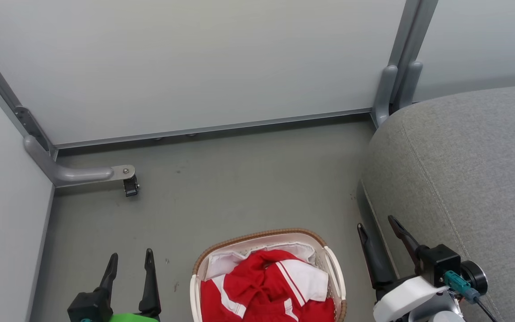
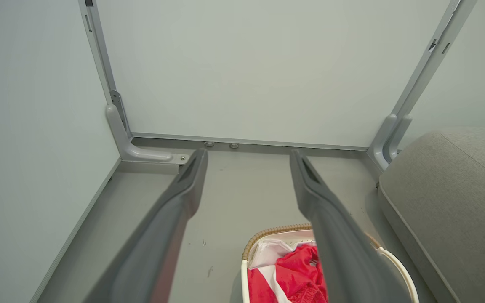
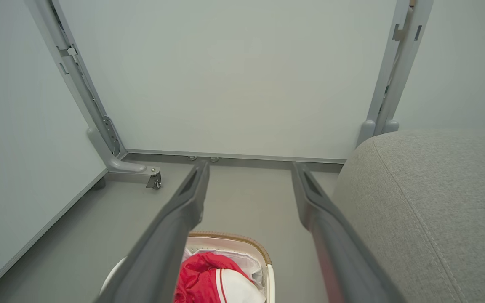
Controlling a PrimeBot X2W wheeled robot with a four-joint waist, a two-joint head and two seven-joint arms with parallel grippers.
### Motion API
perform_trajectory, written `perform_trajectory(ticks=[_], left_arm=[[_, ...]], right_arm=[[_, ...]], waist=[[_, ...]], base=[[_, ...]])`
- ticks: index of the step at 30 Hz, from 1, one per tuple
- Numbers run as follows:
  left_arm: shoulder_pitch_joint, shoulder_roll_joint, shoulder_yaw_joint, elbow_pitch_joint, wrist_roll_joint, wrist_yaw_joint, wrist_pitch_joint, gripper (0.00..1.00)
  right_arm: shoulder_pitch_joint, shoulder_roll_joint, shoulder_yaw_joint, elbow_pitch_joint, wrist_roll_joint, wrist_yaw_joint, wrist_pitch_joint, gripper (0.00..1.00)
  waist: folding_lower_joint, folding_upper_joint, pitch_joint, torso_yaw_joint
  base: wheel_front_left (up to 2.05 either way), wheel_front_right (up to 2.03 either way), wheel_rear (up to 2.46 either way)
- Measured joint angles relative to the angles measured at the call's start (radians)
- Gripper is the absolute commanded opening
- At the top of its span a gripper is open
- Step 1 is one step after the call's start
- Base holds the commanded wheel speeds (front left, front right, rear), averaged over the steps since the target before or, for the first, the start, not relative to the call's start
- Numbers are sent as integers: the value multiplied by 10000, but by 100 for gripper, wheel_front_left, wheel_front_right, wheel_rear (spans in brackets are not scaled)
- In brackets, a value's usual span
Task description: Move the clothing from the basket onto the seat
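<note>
Left hand (image 1: 131, 254) and right hand (image 1: 376, 222) hovering empty with fingers spread, either side of the basket (image 1: 239, 241), red clothing (image 1: 266, 286) lying heaped inside it, grey seat (image 1: 463, 170) sitting just right of the basket, grey floor (image 1: 239, 179) stretching beyond, castered bracket (image 1: 123, 176) and pale partition panels (image 1: 195, 67) standing behind

grey floor (image 1: 239, 179), pale partition panels (image 1: 186, 62), a caster wheel (image 1: 131, 186).
</note>
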Motion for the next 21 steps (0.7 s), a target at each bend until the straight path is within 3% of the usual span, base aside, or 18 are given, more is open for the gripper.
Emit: perform_trajectory(ticks=[21], left_arm=[[25, 6, -94, 63, 512, 29, -144, 100]], right_arm=[[0, -8, 90, -29, -525, 0, -144, 100]], waist=[[0, 0, 58, 14]], base=[[0, 0, 0]])
